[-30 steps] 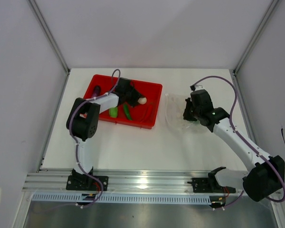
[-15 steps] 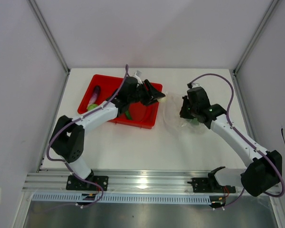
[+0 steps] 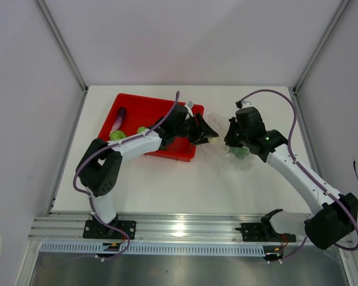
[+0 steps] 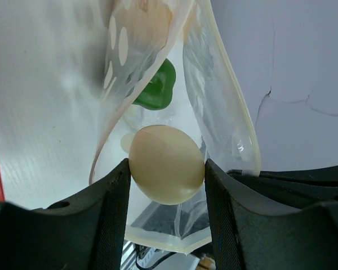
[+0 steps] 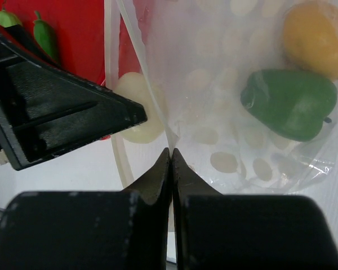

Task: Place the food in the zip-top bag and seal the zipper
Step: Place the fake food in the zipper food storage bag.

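Two pieces in zip-top bag, pepper and lemon, left gripper clamping white ball, right gripper pinching bag

Left end effector half-spread, gripping; right end effector pinched closed.

On the white table lie a red tray and the zip-top bag
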